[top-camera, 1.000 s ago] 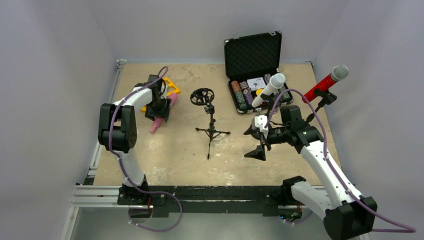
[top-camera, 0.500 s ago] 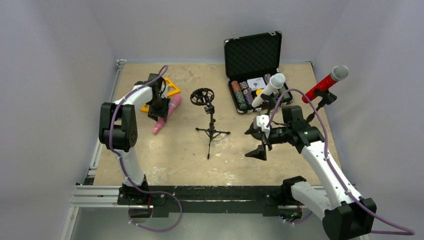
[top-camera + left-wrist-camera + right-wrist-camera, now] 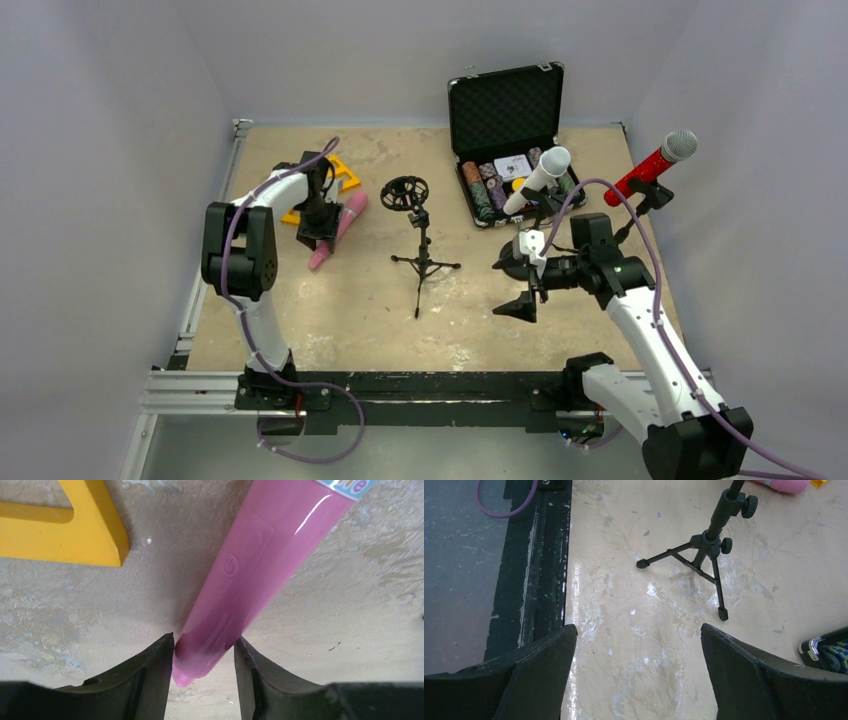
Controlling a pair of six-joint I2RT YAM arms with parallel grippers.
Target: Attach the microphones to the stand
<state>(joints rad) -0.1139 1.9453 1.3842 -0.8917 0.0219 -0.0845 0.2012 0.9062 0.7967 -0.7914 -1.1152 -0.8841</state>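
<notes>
The pink microphone lies on the table at the left, head toward the back. My left gripper is shut on its tail; in the left wrist view both fingers press the pink microphone near its tip, with the left gripper just above the tabletop. The black tripod stand with a round holder stands mid-table. A white microphone and a glittery red microphone sit tilted in black clips at the right. My right gripper hangs open and empty right of the stand.
A yellow triangular piece lies just behind the left gripper and shows in the left wrist view as the yellow piece. An open black case with chips stands at the back right. A black rail runs along the near edge.
The left jaws have closed in on the pink microphone, and it has shifted a little to the right with the gripper. The right arm has barely moved.
</notes>
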